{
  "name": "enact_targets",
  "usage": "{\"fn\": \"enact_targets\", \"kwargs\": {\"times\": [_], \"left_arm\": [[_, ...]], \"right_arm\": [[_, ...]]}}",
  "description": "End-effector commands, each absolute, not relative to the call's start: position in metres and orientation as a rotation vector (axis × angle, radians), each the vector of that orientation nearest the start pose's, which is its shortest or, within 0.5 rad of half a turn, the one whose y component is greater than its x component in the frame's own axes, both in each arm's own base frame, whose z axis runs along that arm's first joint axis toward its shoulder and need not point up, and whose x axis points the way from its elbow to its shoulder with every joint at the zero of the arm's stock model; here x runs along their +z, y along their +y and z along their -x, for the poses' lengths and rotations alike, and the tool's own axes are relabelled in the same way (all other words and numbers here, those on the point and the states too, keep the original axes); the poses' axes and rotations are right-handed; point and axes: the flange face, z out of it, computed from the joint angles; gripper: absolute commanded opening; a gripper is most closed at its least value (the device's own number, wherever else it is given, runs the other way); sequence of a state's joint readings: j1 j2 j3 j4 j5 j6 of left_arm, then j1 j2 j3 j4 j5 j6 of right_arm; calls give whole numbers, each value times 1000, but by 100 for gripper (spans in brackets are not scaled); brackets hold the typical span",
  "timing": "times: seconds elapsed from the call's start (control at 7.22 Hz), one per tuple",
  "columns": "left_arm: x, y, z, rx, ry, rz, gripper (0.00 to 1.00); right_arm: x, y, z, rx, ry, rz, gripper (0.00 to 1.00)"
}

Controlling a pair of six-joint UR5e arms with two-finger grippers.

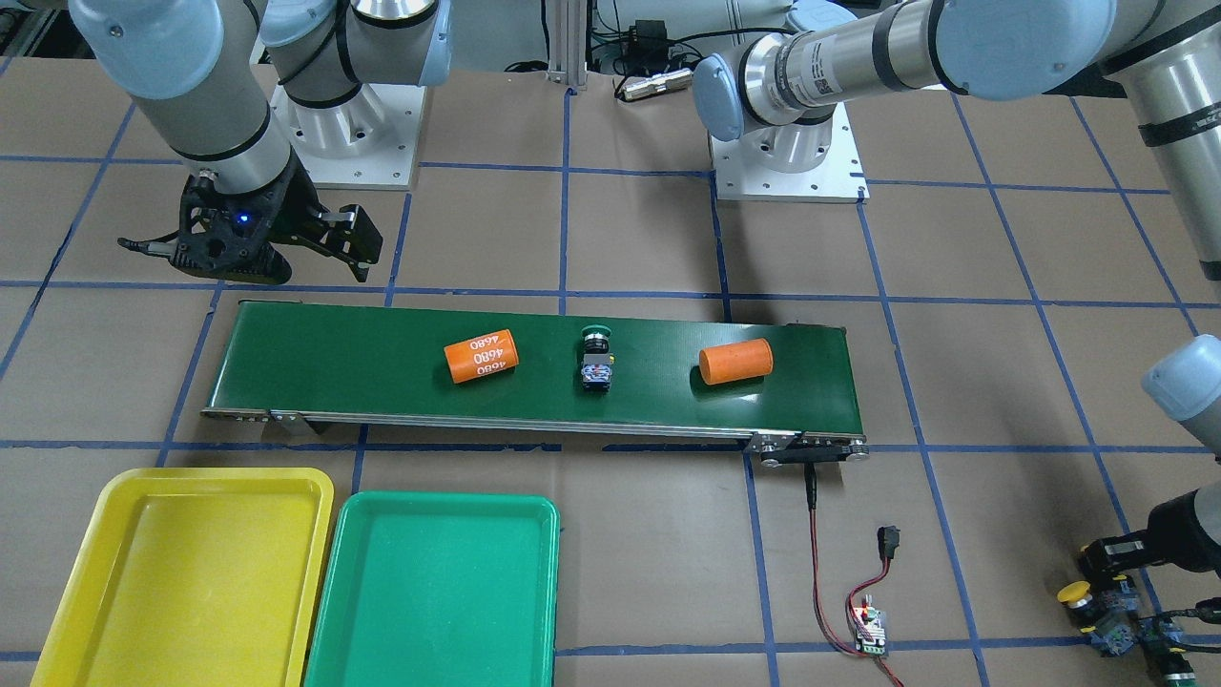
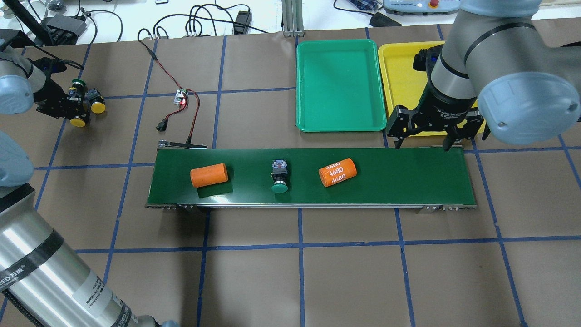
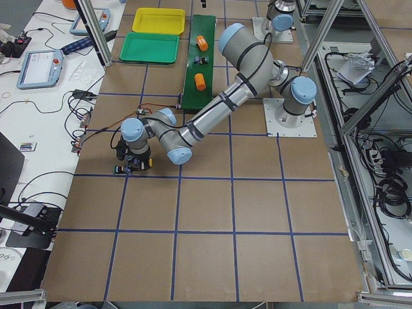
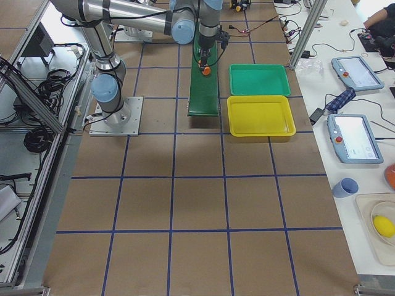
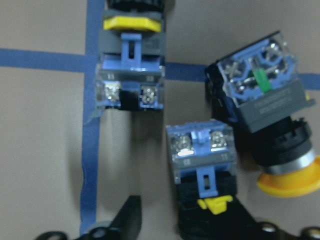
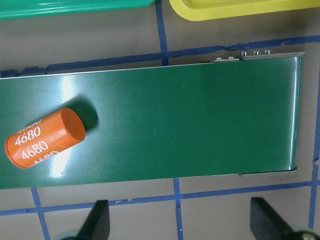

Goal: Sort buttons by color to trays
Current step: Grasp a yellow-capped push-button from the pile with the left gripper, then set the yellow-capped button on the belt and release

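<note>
One green-capped button lies on its side mid-belt, also in the front view. Three more buttons sit in a cluster at the table's far left: one green-capped and two yellow-capped. My left gripper is low over this cluster. In the left wrist view its jaws are open around the middle button, the left finger clear of it. My right gripper is open and empty over the belt's right end. The green tray and the yellow tray are empty.
A plain orange cylinder and one marked "4680" lie on the dark green conveyor belt, on either side of the button. A small circuit board with red and black wires lies beyond the belt's left end.
</note>
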State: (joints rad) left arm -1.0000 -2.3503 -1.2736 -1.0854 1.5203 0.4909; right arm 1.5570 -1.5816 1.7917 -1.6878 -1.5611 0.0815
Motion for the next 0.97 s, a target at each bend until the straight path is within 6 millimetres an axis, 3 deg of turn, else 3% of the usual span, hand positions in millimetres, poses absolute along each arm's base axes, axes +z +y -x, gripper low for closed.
{"fn": "enact_targets", "kwargs": {"times": [0.0, 0.14, 0.55, 0.69, 0.83], "left_arm": [[208, -675, -265, 4, 3198, 141, 0], [216, -640, -239, 54, 3217, 185, 0], [255, -534, -75, 137, 3198, 381, 0], [261, -504, -22, 150, 3197, 251, 0], [273, -489, 39, 123, 3196, 76, 0]], "right_arm": [[398, -470, -127, 147, 3133, -142, 100], [397, -471, -127, 147, 3132, -133, 100], [397, -471, -127, 145, 3135, -133, 100], [398, -473, -127, 126, 3137, -133, 100], [397, -472, -128, 137, 3134, -130, 100]]}}
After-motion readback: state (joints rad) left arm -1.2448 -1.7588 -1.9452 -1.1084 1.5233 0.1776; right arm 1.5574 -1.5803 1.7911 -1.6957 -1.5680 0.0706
